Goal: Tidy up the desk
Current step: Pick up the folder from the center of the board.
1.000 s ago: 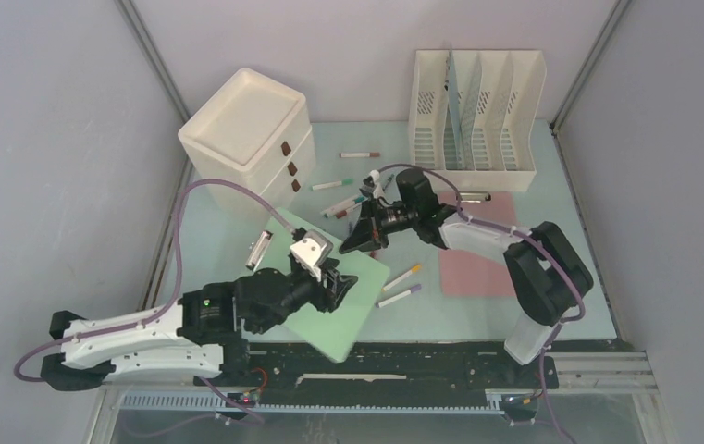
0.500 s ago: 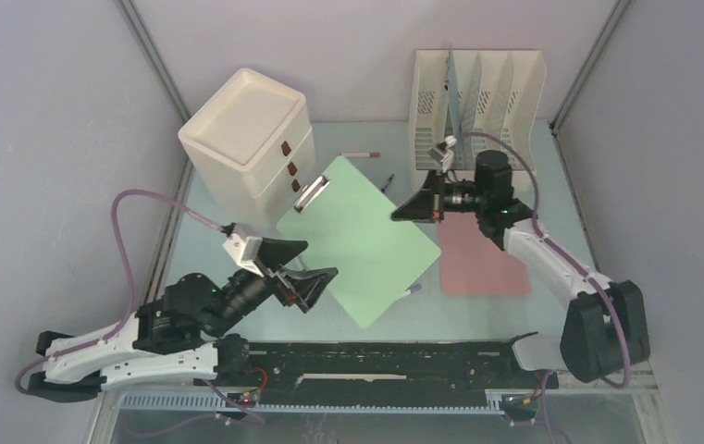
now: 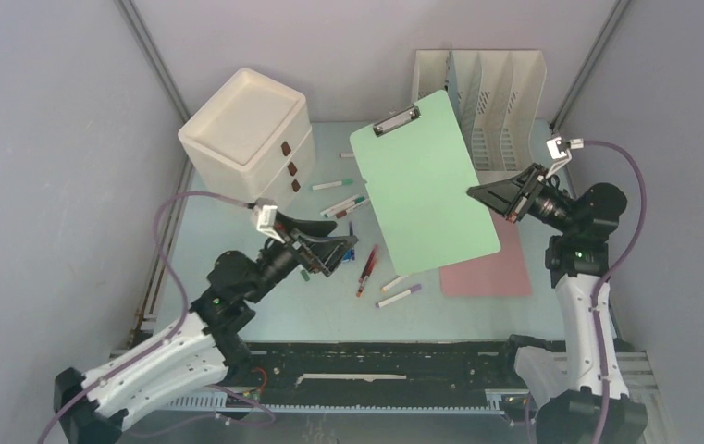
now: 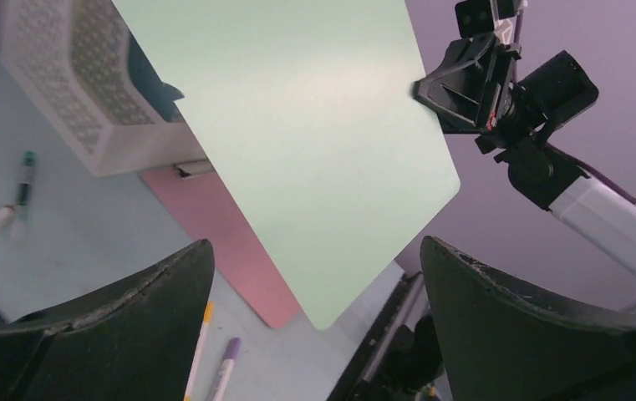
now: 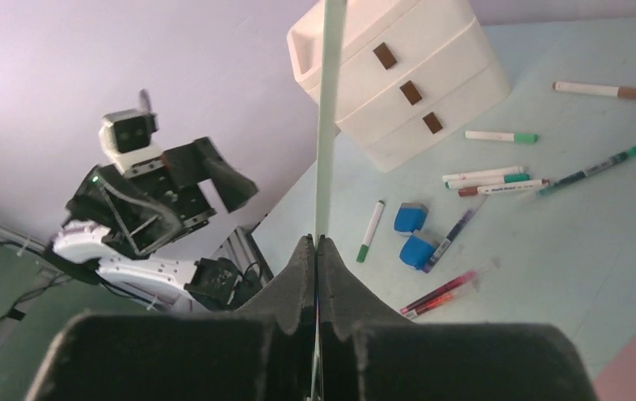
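Observation:
My right gripper (image 3: 474,191) is shut on the right edge of a mint-green clipboard (image 3: 422,180) and holds it tilted in the air, metal clip at the top, in front of the cream file rack (image 3: 505,92). In the right wrist view the board (image 5: 328,125) shows edge-on, pinched between the shut jaws (image 5: 318,242). My left gripper (image 3: 343,245) is open and empty over the left middle of the pale desk (image 3: 477,310); its view looks up at the board (image 4: 297,125).
A pink clipboard (image 3: 487,273) lies flat at the right. Several markers (image 3: 343,205), red pens (image 3: 366,268), a purple marker (image 3: 399,296) and two blue erasers (image 5: 410,219) lie mid-desk. The cream drawer unit (image 3: 246,129) stands back left. A black rail (image 3: 394,356) runs along the front.
The green clipboard has gone from lower in the air near my left gripper to held up at the back right by my right gripper. My left arm has moved slightly up and toward the back of the desk, open.

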